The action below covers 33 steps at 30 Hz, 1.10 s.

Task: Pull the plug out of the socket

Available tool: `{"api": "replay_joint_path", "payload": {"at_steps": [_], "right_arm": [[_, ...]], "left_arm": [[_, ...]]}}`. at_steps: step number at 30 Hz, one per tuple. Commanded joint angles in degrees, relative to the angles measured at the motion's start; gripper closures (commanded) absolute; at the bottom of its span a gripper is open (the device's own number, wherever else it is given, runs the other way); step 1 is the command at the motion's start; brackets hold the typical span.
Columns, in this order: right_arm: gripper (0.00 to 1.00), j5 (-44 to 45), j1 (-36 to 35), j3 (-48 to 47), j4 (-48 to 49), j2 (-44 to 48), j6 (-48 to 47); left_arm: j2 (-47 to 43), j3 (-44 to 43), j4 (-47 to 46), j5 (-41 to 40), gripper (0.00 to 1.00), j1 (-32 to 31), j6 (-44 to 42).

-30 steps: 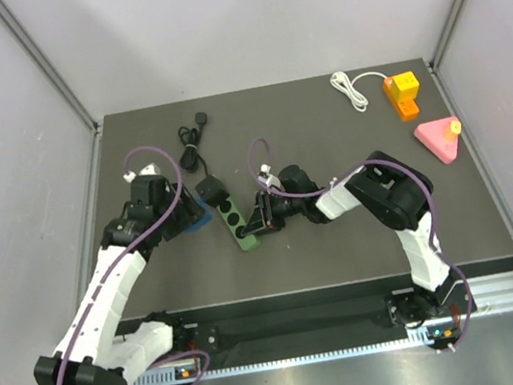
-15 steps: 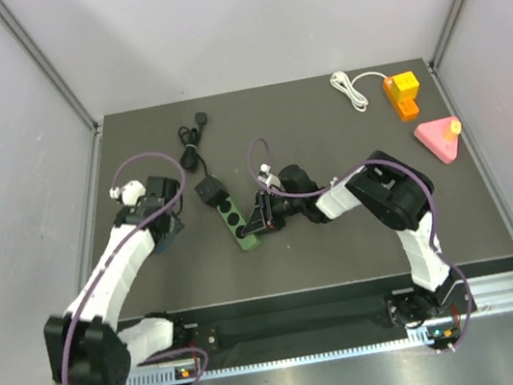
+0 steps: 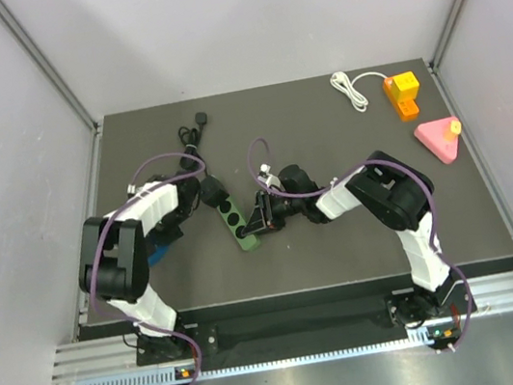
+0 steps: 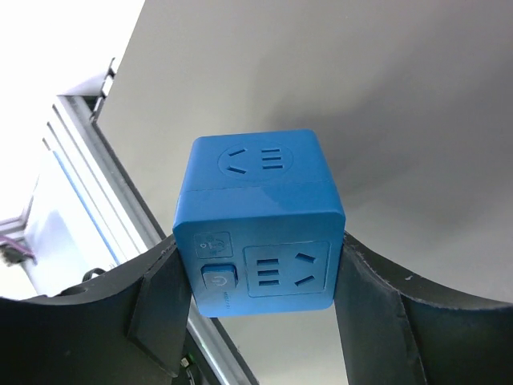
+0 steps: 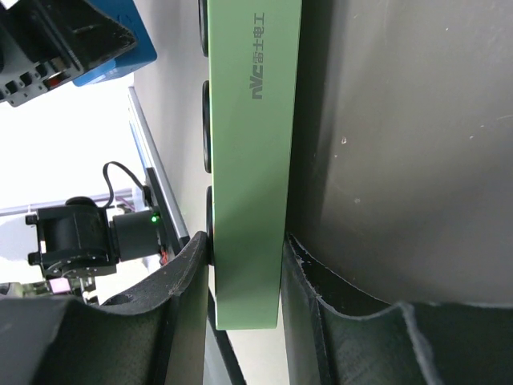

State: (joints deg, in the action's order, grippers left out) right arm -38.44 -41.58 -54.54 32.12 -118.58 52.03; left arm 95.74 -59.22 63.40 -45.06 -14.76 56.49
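Observation:
My left gripper (image 4: 260, 281) is shut on a blue cube socket (image 4: 260, 220) and holds it off the table; both fingers press its sides. In the top view the cube (image 3: 156, 253) shows under the folded left arm, left of and apart from the green power strip (image 3: 238, 225). My right gripper (image 5: 244, 273) is shut on the near end of the green strip (image 5: 252, 160), which lies on the dark table. The right gripper (image 3: 256, 220) sits at the strip's right side. A black plug (image 3: 210, 192) with its cable sits at the strip's far end.
The black cable (image 3: 191, 136) runs toward the back of the table. A white cable (image 3: 353, 89), an orange and yellow block (image 3: 403, 94) and a pink triangle (image 3: 439, 139) lie at the back right. Grey walls stand on both sides.
My left arm has folded back and carried the blue cube left and nearer, away from the green strip. The right gripper and the strip have not moved.

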Motion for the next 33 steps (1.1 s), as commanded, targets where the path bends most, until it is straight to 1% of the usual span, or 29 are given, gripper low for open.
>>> {"api": "replay_joint_path", "payload": {"at_steps": [1, 3, 4, 5, 6, 8, 9, 11, 12, 13, 18, 21, 22, 23, 24, 25, 27, 28, 29, 32, 33], "right_arm": [[0.93, 7.8, -0.3, 2.0, -9.8, -3.3, -6.9], [0.93, 7.8, -0.3, 2.2, -9.5, -3.3, -6.8], [0.93, 7.8, -0.3, 2.2, -9.4, -3.2, -6.8], [0.93, 7.7, -0.3, 2.2, -9.5, -3.2, -6.9], [0.93, 7.7, -0.3, 2.1, -9.5, -3.3, -6.9], [0.93, 7.6, -0.4, 2.1, -9.4, -3.5, -7.0], [0.93, 7.6, -0.3, 2.1, -9.5, -3.5, -7.1], [0.93, 7.5, -0.3, 1.8, -9.5, -3.8, -7.1], [0.93, 7.3, -0.3, 1.8, -9.5, -3.9, -7.1], [0.92, 7.3, -0.3, 1.6, -9.4, -4.0, -7.1], [0.93, 7.2, -0.3, 1.6, -9.6, -4.4, -7.5], [0.93, 7.2, -0.3, 1.7, -9.6, -4.5, -7.7], [0.93, 7.2, -0.3, 1.6, -9.8, -4.4, -7.6], [0.92, 7.2, -0.4, 1.6, -9.9, -4.5, -7.6], [0.92, 7.1, -0.3, 1.5, -10.0, -4.5, -7.8], [0.92, 7.1, -0.3, 1.4, -10.1, -4.6, -7.7], [0.92, 7.1, -0.4, 1.0, -10.1, -4.6, -7.8], [0.92, 7.1, -0.4, 0.9, -10.4, -4.7, -7.9], [0.92, 7.1, -0.4, 0.9, -10.7, -4.7, -7.9], [0.92, 7.3, -0.5, 0.8, -11.2, -4.5, -8.3], [0.92, 7.4, -0.5, 0.8, -11.3, -4.4, -8.2]], "left_arm": [[1.8, -3.4, 5.3, -4.2, 1.0, 0.1, 4.7], [2.6, -3.5, 4.6, -3.5, 0.99, 0.1, 4.2], [2.9, -3.6, 4.6, -3.5, 0.93, 0.1, 4.2], [3.1, -3.8, 5.1, -3.5, 0.84, 0.1, 4.7], [3.5, -3.7, 4.8, -2.9, 0.64, 0.1, 4.7], [3.2, -3.4, 4.0, -2.2, 0.5, 0.1, 4.2], [3.0, -3.2, 3.1, -1.4, 0.38, 0.1, 3.7], [2.3, -2.7, 2.1, -0.3, 0.23, 0.1, 2.9], [1.6, -2.7, 0.9, 0.1, 0.12, 0.1, 2.0], [1.3, -2.5, 0.6, 1.2, 0.02, 0.1, 1.5], [-2.0, -3.5, -0.1, 3.5, 0.02, 0.1, -0.9], [-7.7, -4.0, -1.6, 5.9, 0.02, 0.0, -4.2], [-9.8, -3.9, -4.0, 8.6, 0.02, 0.0, -5.6], [-14.3, -3.6, -6.5, 10.8, 0.02, 0.0, -9.8], [-16.8, -2.8, -8.9, 13.5, 0.02, 0.1, -12.2], [-21.8, -2.6, -12.6, 17.4, 0.02, 0.1, -15.2], [-26.6, -1.8, -16.2, 21.8, 0.02, 0.1, -17.6], [-31.0, -1.1, -20.1, 24.1, 0.02, 0.1, -19.9], [-33.0, -0.8, -21.5, 28.5, 0.02, 0.1, -20.8], [-37.8, 0.2, -25.9, 33.2, 0.02, 0.1, -23.5], [-38.2, 0.7, -26.8, 36.7, 0.02, 0.1, -24.1]]}}
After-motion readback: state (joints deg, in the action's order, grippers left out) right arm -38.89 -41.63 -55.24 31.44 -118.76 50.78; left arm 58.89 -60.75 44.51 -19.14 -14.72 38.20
